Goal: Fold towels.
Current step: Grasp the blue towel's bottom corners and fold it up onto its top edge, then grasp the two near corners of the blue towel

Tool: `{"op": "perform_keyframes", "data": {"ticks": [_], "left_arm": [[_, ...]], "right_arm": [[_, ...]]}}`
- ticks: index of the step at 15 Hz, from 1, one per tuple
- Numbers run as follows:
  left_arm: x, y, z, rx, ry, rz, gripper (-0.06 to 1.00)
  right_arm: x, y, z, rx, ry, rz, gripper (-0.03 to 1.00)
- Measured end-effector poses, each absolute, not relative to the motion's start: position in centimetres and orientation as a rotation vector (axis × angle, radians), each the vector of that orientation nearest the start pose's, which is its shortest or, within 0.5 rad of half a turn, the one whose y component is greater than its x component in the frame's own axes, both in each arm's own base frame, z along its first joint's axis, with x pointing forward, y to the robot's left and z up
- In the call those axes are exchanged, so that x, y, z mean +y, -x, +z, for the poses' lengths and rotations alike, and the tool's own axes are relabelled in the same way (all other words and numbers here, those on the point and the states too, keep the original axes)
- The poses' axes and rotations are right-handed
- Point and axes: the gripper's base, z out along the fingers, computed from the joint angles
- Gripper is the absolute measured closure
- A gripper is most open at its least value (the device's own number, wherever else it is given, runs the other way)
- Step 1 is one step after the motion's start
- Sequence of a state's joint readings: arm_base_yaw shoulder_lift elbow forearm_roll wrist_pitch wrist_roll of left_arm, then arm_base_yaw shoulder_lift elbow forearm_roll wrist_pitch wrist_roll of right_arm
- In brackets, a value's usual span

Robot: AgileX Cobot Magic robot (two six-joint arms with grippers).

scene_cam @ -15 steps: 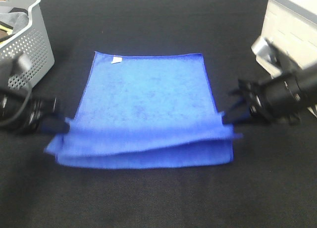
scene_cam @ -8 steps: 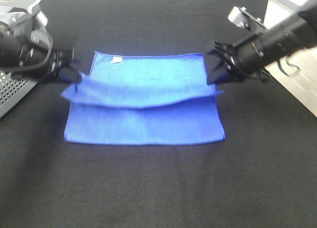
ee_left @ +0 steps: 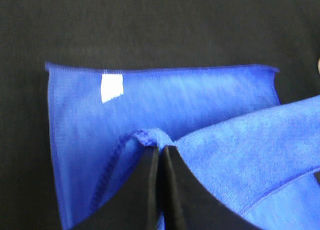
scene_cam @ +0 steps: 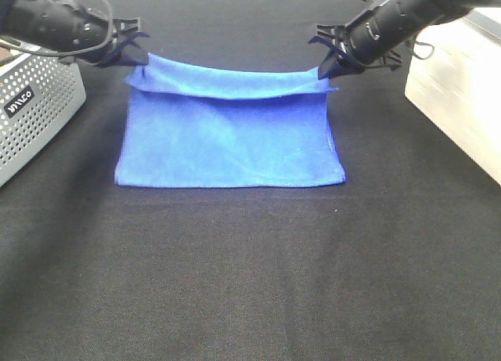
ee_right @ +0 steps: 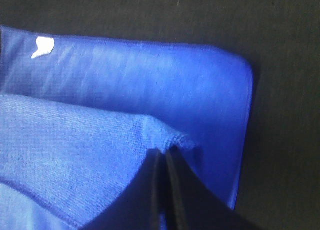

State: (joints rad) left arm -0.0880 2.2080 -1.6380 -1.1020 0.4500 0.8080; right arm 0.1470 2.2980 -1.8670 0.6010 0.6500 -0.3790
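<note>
A blue towel (scene_cam: 228, 138) lies on the black table, its near edge lifted and carried over to the far side. My left gripper (scene_cam: 131, 54) is shut on the towel's left corner (ee_left: 148, 138). My right gripper (scene_cam: 326, 62) is shut on the right corner (ee_right: 170, 139). Both hold the raised edge just above the towel's far edge. The lower layer with its white label (ee_left: 111, 87) shows under the held corners; the label also shows in the right wrist view (ee_right: 42, 46).
A grey perforated basket (scene_cam: 35, 102) stands at the left edge. A white box (scene_cam: 458, 87) stands at the right edge. The black table (scene_cam: 250, 275) stretches bare in front of the towel.
Both grippers have carried the towel's near edge from the front up and over to the far edge. The towel's near edge is still held up, not yet laid down, and the label is covered in the high view.
</note>
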Motion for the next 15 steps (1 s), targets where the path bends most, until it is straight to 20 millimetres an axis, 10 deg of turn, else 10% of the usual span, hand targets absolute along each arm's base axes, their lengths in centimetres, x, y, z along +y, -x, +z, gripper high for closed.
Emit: {"op": "perform_keyframes", "data": {"ticks": [7, 11, 15], "left_arm": [[-8.3, -54.0, 12.0, 2.265, -0.042, -0.622, 0.58], [-7.8, -54.0, 12.6, 2.273, -0.084, -0.609, 0.26], [-6.9, -52.8, 13.4, 2.395, -0.096, -0.763, 0.26]], "right_arm": [[10.7, -54.0, 11.8, 2.453, 0.189, 0.479, 0.87], [10.6, -53.7, 11.8, 2.490, 0.213, 0.458, 0.18], [10.5, -52.2, 15.4, 2.566, 0.355, 0.433, 0.11]]}}
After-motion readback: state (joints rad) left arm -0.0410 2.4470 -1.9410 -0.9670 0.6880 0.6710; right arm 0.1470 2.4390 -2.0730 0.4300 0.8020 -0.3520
